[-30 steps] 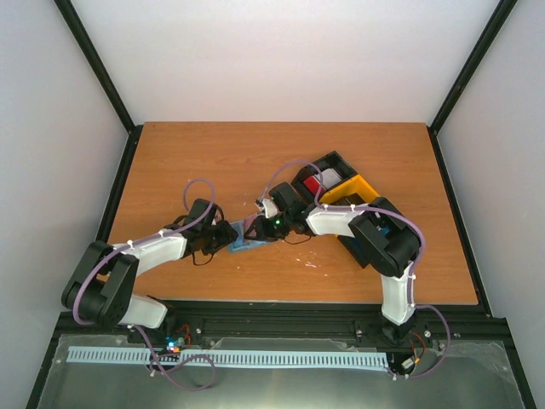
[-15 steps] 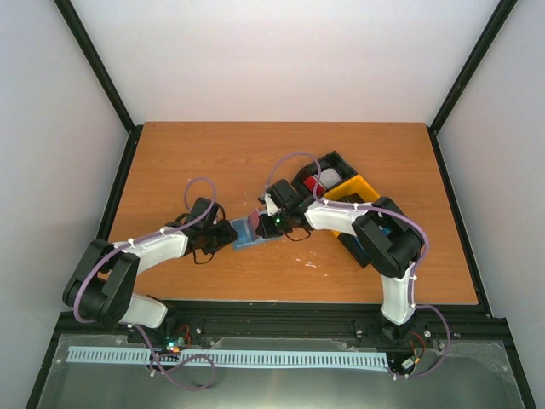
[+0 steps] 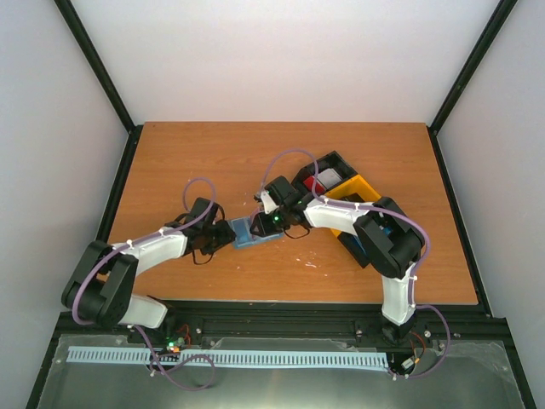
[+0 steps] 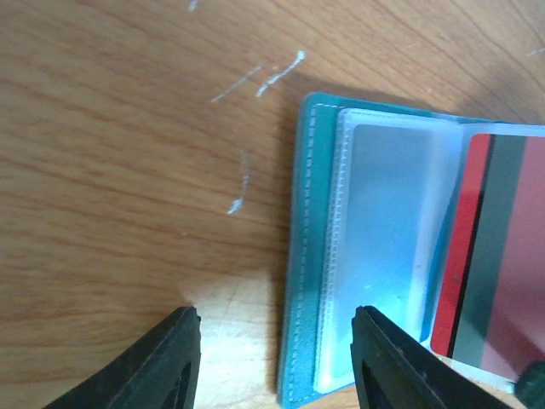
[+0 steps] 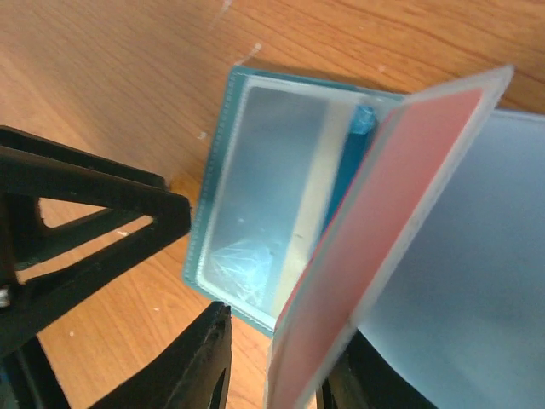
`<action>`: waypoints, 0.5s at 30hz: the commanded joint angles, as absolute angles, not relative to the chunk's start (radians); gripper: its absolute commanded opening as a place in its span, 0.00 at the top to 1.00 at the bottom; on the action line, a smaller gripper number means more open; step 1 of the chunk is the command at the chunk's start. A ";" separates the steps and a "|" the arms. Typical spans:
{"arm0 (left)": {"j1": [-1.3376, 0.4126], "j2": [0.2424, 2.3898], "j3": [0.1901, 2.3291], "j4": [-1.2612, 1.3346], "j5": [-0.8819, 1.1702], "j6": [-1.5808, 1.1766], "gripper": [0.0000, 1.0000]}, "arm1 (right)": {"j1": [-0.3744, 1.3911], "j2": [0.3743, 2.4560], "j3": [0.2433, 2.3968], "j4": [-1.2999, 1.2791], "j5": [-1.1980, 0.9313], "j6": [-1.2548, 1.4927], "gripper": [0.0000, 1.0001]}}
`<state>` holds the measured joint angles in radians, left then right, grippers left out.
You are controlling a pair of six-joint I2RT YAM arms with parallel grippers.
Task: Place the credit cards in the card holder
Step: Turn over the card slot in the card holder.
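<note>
Top camera: fixed above and behind my bases, looking down on the whole table [image 3: 213,162]. My wrist cameras: close in, angled down. All three share the card holder [image 3: 251,231].

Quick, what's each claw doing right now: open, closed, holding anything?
Left claw: open, straddling the edge of the card holder.
Right claw: open around the red card, gap showing.

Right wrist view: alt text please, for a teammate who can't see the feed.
A bright red plastic card in a clear sleeve stands tilted between the fingers of the open right gripper, over a flat teal card holder lying open on the wooden table. The left gripper sits beside the holder's edge.
</note>
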<state>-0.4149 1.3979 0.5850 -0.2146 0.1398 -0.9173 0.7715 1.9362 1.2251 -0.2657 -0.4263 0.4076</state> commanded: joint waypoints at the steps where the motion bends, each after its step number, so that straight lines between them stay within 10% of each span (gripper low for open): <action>1: -0.411 1.363 0.595 -0.313 0.075 -0.934 0.49 | 0.787 1.935 1.259 -0.210 -0.485 0.412 0.71; 15: -0.411 1.212 0.590 -0.369 -0.041 -0.980 0.47 | 0.789 1.997 1.275 -0.116 -0.684 0.404 0.63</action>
<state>-0.4149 1.2434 0.5850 -0.3435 -0.0032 -0.9604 0.7765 1.9636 1.2472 -0.1513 -0.6273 0.4076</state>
